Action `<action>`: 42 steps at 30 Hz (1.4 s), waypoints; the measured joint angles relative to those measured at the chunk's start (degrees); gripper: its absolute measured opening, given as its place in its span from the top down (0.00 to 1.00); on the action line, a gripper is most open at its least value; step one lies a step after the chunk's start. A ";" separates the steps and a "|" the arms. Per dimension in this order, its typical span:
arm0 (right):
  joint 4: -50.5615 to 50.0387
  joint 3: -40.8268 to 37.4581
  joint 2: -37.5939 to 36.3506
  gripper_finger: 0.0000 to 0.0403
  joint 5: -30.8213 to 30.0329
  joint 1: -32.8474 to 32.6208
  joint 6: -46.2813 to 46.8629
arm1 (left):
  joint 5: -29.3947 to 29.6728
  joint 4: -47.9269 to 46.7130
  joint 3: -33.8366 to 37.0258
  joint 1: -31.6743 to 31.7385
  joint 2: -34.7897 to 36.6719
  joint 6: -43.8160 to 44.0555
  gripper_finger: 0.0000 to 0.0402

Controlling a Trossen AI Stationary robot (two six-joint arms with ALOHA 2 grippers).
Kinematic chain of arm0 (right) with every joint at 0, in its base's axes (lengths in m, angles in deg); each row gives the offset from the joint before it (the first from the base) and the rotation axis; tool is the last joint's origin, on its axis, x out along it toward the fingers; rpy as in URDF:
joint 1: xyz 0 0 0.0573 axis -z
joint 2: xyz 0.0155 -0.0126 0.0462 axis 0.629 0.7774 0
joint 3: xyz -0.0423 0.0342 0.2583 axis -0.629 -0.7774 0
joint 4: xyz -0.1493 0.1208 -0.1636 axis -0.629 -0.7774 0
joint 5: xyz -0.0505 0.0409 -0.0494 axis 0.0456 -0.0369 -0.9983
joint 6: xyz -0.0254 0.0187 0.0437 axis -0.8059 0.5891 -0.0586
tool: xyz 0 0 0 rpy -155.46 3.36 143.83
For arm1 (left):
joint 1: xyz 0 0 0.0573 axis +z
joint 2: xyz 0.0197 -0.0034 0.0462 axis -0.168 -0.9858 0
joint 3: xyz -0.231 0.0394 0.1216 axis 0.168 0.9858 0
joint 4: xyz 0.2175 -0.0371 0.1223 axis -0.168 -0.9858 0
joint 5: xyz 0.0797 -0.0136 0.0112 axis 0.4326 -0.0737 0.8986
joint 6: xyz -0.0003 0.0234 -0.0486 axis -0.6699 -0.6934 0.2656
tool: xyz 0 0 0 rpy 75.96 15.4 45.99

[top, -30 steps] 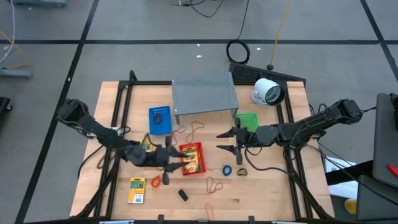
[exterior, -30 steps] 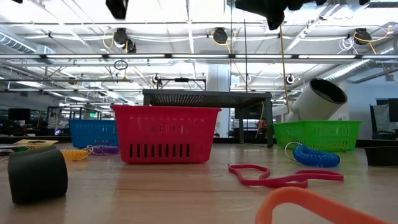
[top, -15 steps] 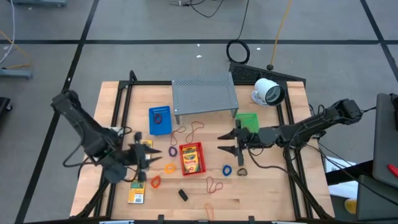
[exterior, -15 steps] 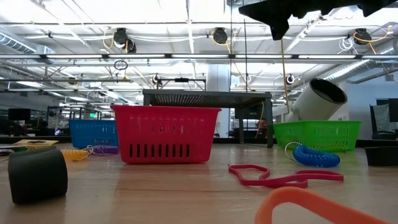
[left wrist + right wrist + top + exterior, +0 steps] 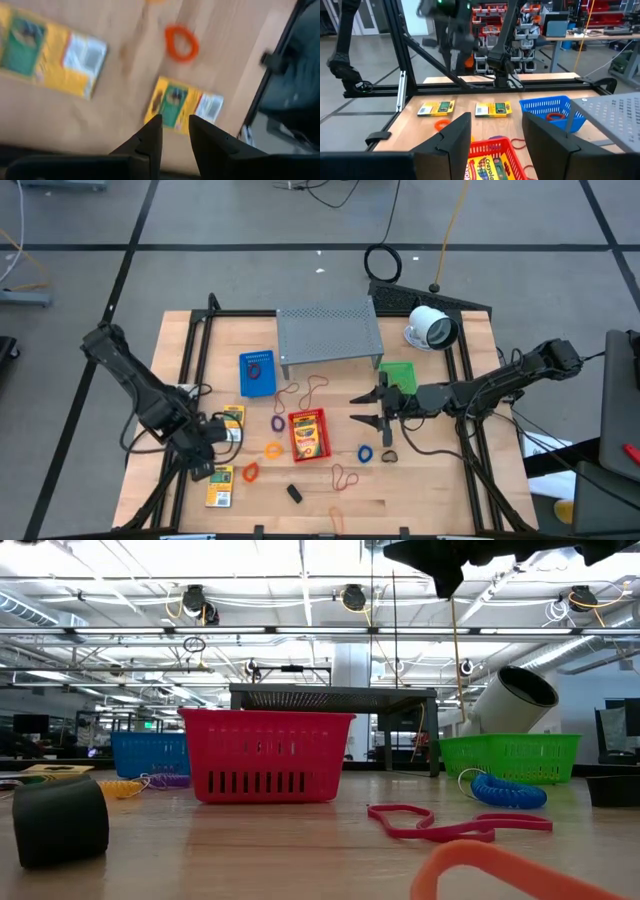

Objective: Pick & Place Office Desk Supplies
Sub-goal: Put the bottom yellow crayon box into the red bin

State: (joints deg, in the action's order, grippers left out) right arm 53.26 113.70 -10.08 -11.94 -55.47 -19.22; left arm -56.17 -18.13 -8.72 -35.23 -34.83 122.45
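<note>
Now my left gripper has swung back from the red basket toward the table's left edge, fingers narrowly parted, holding nothing, above a yellow packet by the front-left corner. I judge that packet the next pick. Right gripper waits open and empty right of the basket.

Packet in basket

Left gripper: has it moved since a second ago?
Yes. The left gripper has drawn back from the red basket toward the table's left edge.
</note>
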 joint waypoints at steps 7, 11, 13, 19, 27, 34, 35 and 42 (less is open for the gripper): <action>0.27 0.00 0.00 0.59 0.01 0.00 -0.29 | -11.36 13.59 9.75 0.27 -0.05 4.77 0.60; 0.25 0.00 0.00 0.59 0.02 0.00 -0.32 | -12.56 22.99 15.83 0.35 -0.09 4.71 0.49; 0.25 0.00 0.00 0.59 0.00 0.00 -0.30 | -12.87 23.77 17.60 0.41 -0.09 4.62 0.45; 0.22 0.00 0.00 0.59 0.00 0.00 -0.32 | -10.90 23.21 19.57 1.47 -0.09 1.75 0.36; 0.18 0.00 0.00 0.59 0.00 0.00 -0.32 | -6.46 23.14 19.57 5.16 -0.09 -4.99 0.36; -0.15 0.00 0.00 0.59 0.00 0.00 -0.32 | -7.14 23.63 19.57 6.75 -1.25 -6.59 0.39; -0.18 0.00 0.00 0.59 0.00 0.00 -0.30 | -7.43 23.91 19.57 6.75 -1.76 -6.59 0.39; -0.22 0.00 0.00 0.59 0.00 0.00 -0.30 | -11.70 28.61 19.57 6.75 -7.50 -8.74 0.38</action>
State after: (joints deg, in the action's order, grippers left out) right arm 53.03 113.70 -10.08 -11.94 -55.47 -19.52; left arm -67.87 10.48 10.85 -28.48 -42.33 113.71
